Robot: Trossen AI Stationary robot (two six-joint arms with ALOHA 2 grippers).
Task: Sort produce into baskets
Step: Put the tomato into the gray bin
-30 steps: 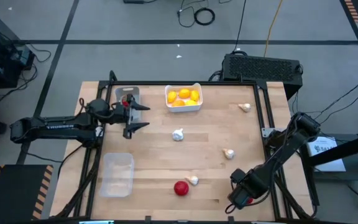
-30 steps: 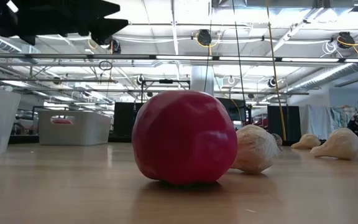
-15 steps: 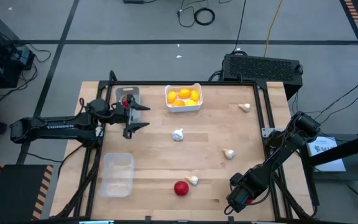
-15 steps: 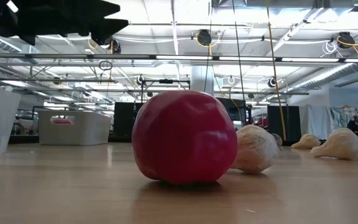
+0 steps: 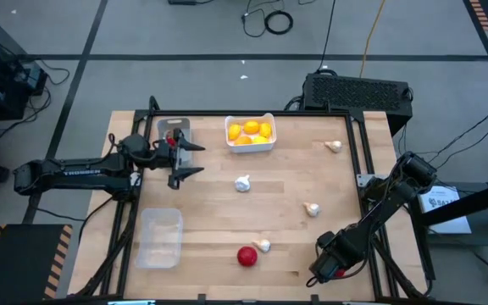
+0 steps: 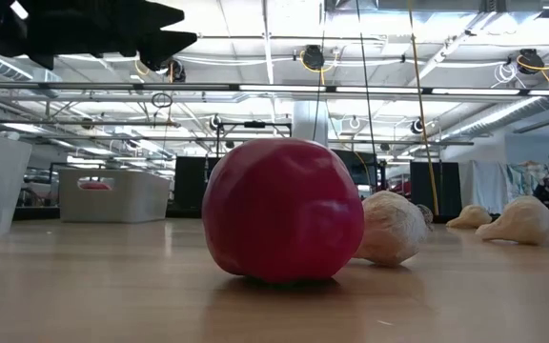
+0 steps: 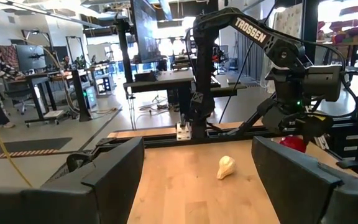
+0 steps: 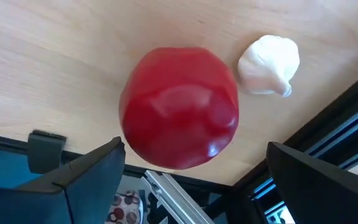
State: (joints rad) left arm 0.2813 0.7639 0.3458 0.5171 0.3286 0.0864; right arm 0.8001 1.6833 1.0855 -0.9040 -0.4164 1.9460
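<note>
A red tomato [image 5: 246, 256] lies on the table [image 5: 219, 212] near its front edge, with a garlic bulb [image 5: 263, 246] just beside it on the right; in the low view the tomato [image 6: 282, 211] fills the middle and that bulb [image 6: 392, 228] sits partly behind it. Three more bulbs lie apart from one another: one mid-table [image 5: 242, 182], one toward the right [image 5: 312, 209], one near the far right corner [image 5: 334, 146]. The white basket [image 5: 250, 147] at the far edge holds the yellow-orange fruits [image 5: 251, 131]. The grey basket [image 5: 173, 130] stands at the far left, and the clear basket [image 5: 159, 237] at the front left has nothing visible in it.

The right gripper [image 5: 327, 264] is low at the front right, to the right of the tomato; its wrist view shows its fingers [image 8: 86, 177] spread wide on either side of a second red tomato [image 8: 180, 116], gripping nothing. The left gripper [image 5: 187, 158] hangs over the table just in front of the grey basket, jaws wide apart and holding nothing, its fingers [image 7: 114, 177] pointing across the table toward the right arm [image 7: 278, 56]
</note>
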